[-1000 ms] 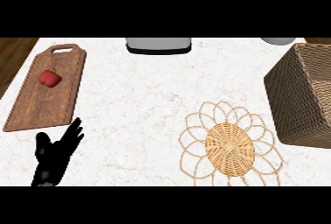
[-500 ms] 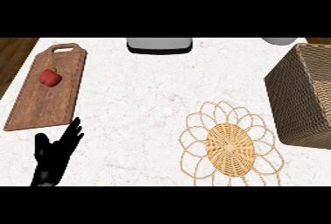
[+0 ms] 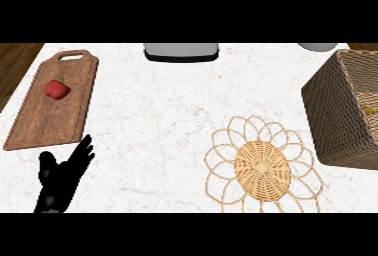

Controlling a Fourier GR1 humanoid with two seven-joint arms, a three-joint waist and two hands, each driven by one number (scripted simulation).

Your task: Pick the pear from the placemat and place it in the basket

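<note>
The left hand (image 3: 63,177) is seen at the lower left of the head view, resting open on the white marbled counter (image 3: 170,110) with its fingers straight and spread apart, pointing up and slightly right; nothing is held in it. The right hand is not seen in this view. A woven placemat (image 3: 260,167) with a dense round centre and looped petal edging is laid flat on the counter right of centre; nothing is seen on it. A wicker basket (image 3: 347,107) is placed just beside the placemat, at the right edge. Inside the basket, a small yellowish patch (image 3: 373,109) is visible near the frame edge; whether this is the pear cannot be told. A wooden cutting board (image 3: 55,102) is laid along the left side, with a red bell pepper (image 3: 57,89) on it. A grey appliance (image 3: 181,51) is cut by the top edge.
</note>
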